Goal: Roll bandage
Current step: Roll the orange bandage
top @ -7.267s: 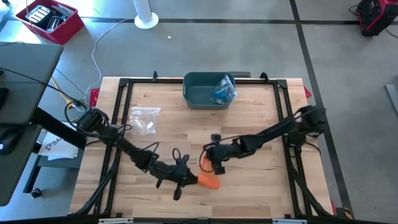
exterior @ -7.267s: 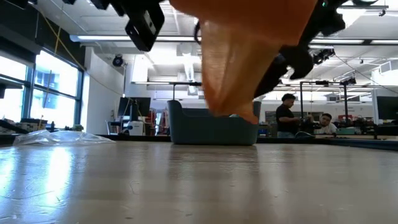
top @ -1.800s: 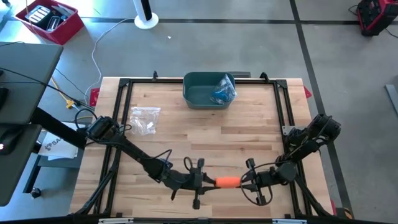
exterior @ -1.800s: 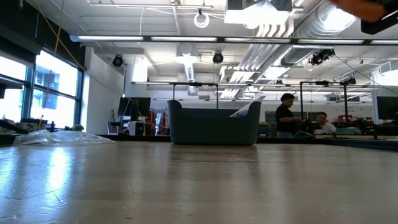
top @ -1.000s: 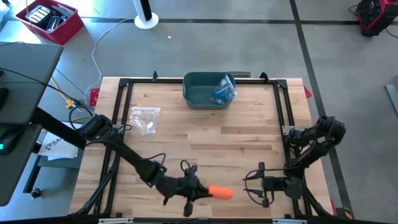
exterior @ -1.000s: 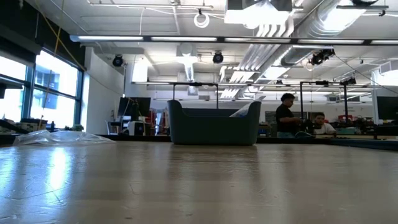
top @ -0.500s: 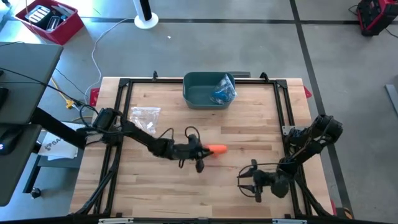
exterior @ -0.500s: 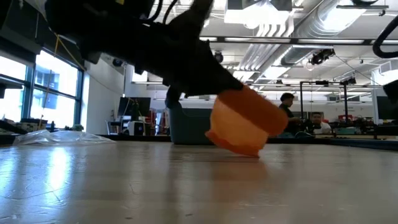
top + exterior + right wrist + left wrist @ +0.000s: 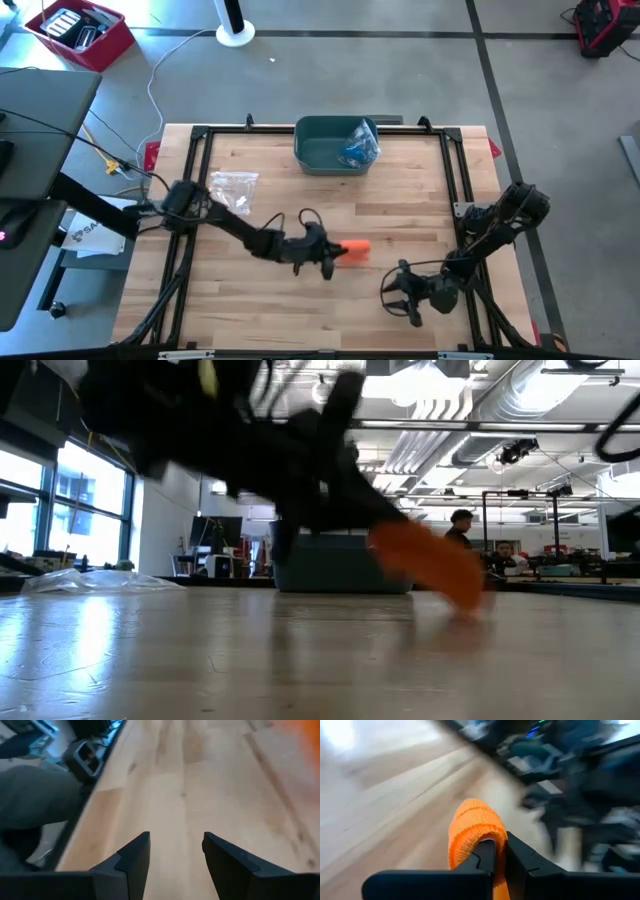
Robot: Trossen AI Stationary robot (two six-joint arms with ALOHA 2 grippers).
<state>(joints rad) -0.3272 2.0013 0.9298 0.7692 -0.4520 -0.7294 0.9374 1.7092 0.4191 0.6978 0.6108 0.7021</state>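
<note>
The bandage is an orange roll near the table's middle. In the low view the bandage slants down toward the right, blurred. My left gripper reaches in from the table's left and is shut on it; the left wrist view shows the rolled bandage ahead of my left gripper. My right gripper stands open near the front right, apart from the bandage. In its wrist view my right gripper has only bare wood between the fingers. My left gripper pinches the bandage's near end between its two fingers, and an orange strip runs back between them. The fingers come nearly level from the table's left. The roll sticks out past the fingertips, tilted; whether its low end touches the table, I cannot tell.
A teal bin holding a blue packet stands at the far middle. A clear plastic bag lies at the far left. A black frame runs round the tabletop. People sit in the room beyond the table.
My left gripper has carried the bandage from the near edge toward the table's middle and somewhat lower, rolling its wrist; the bandage now slants toward the right. My right gripper has turned and shifted a little leftward, staying open.
</note>
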